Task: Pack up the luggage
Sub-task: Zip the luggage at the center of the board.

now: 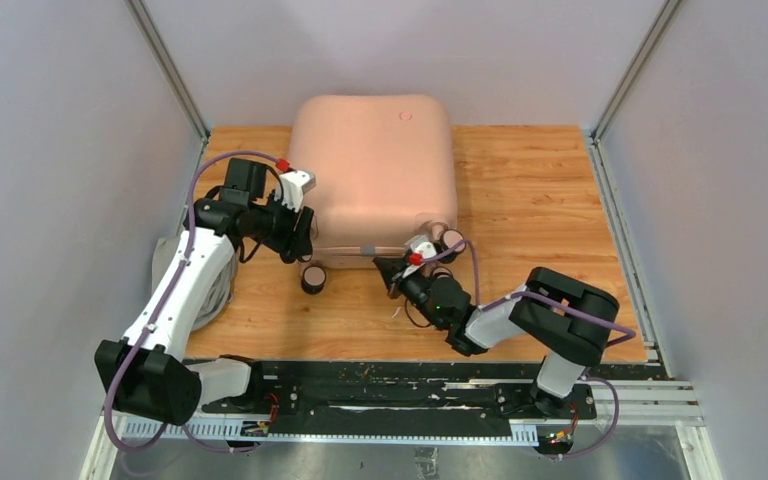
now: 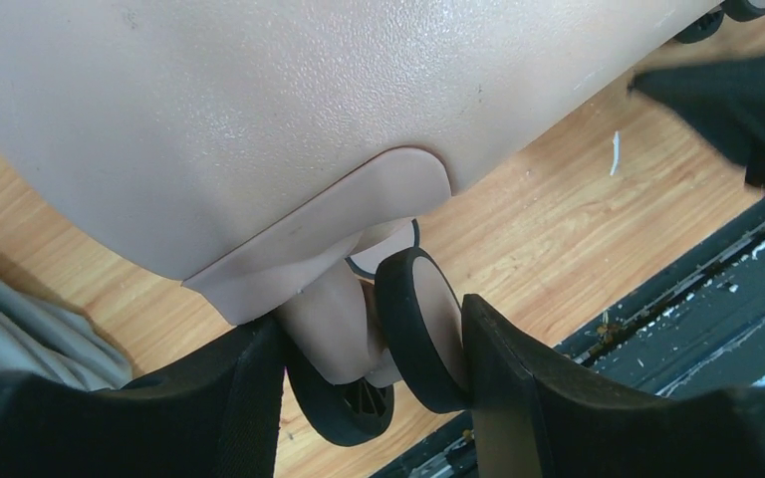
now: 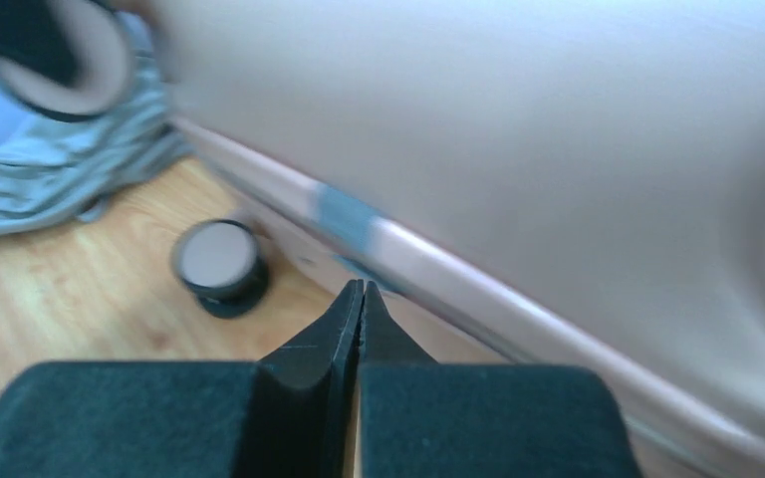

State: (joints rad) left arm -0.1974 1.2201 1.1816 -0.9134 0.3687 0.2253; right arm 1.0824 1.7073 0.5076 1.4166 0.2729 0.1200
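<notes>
The luggage is a pale pink hard-shell suitcase lying flat and closed on the wooden table. My left gripper is at its front left corner. In the left wrist view the left gripper is shut on a caster wheel; one finger presses the wheel's pink face, the other lies against the wheel housing. My right gripper sits low before the luggage's front edge. In the right wrist view the right gripper is shut and holds nothing, its tips just short of the luggage seam.
A grey cloth bundle lies at the table's left edge behind my left arm. A second wheel rests on the wood by the front left corner, and more wheels are at the front right. Black rails run along the near edge.
</notes>
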